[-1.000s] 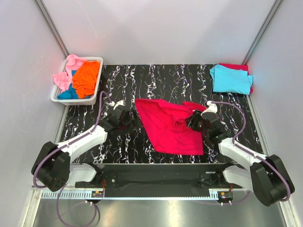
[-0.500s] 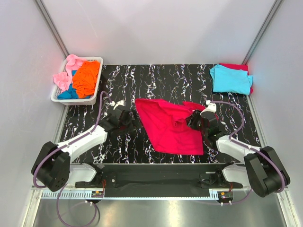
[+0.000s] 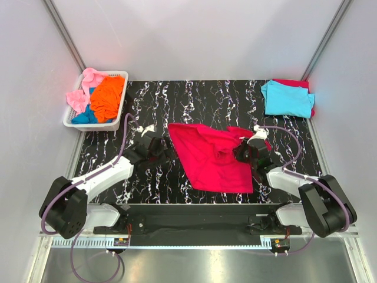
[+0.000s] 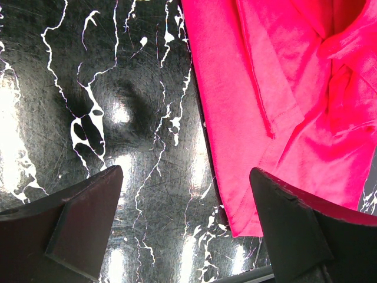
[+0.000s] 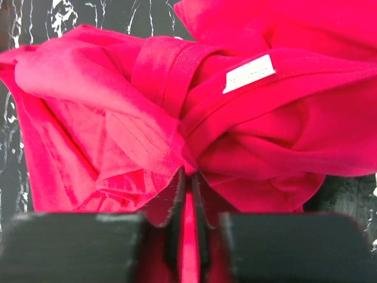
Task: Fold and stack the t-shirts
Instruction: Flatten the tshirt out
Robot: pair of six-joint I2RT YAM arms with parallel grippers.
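The large crimson-red t-shirt (image 3: 209, 159) lies spread and partly bunched in the middle of the table. My right gripper (image 3: 242, 151) is shut on a bunched fold of it at its right side; the right wrist view shows the cloth (image 5: 235, 118) pinched between the closed fingers, with a white label (image 5: 249, 73) above. My left gripper (image 3: 158, 151) is open just left of the shirt's left edge; the left wrist view shows the shirt (image 4: 283, 106) beside its right finger (image 4: 306, 230). A folded cyan t-shirt (image 3: 287, 98) lies on a red one at the back right.
A white slotted basket (image 3: 115, 121) at the back left holds orange (image 3: 107, 96), pink (image 3: 82, 88) and blue (image 3: 82, 116) shirts. Grey walls close in the left, right and back. The tabletop (image 3: 194, 100) is black marble-patterned.
My right gripper has closed on the bunched cloth, which has hardly moved. The left arm has not moved.
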